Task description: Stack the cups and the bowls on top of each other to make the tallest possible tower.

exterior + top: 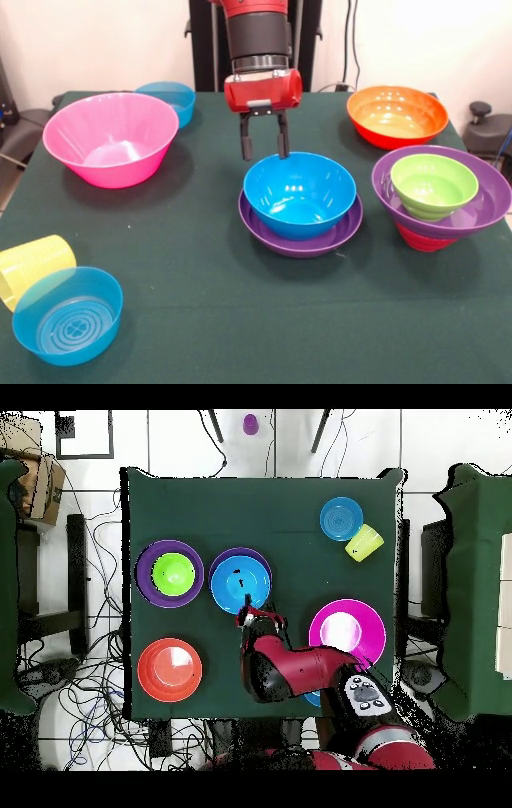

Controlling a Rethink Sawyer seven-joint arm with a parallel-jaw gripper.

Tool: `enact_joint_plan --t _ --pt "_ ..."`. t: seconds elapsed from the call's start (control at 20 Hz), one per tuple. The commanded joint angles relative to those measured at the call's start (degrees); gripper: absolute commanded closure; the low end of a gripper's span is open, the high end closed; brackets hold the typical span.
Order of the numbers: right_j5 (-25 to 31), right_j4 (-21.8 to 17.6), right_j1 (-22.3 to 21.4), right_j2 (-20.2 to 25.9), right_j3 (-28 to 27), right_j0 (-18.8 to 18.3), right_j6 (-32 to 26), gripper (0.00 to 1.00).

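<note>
Lying on its side at the left, well away from the blue bowl (300, 194) that sits mid-table, the ribbed yellow cup (32, 268) touches a translucent blue bowl (68, 314) just in front of it. Farther back on that side stands the large pink bowl (110, 138), with a second translucent blue bowl (172, 98) behind it. The blue bowl itself rests inside a wide purple bowl (300, 236). Just behind its far rim hangs the gripper (264, 148), its two fingers parted and holding nothing, their tips level with the rim. To the right of the blue bowl, a green bowl (434, 186) nests in another purple bowl (480, 208), which sits in an upright red bowl (422, 238). Behind that stack stands the orange bowl (397, 116). All rest on the green table (224, 320).
</note>
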Motion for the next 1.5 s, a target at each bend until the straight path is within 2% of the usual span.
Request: enact_joint_plan --t 0.05,0.25,0.4,1.0,1.3,1.5 --pt "-2.6 3.7 2.3 2.2 -0.7 3.6 6.8 0.0" --pt "-4.5 4.4 4.9 0.4 -2.4 5.0 5.9 0.0" --pt "-4.6 4.0 5.1 0.4 -2.6 4.7 5.8 0.0" --pt "-3.7 2.9 3.8 1.2 -1.9 3.4 5.8 0.0" --pt "-0.6 2.9 -1.2 2.4 0.0 3.3 6.1 0.0" --pt "4.4 2.0 -8.5 6.3 4.1 0.4 7.5 0.0"
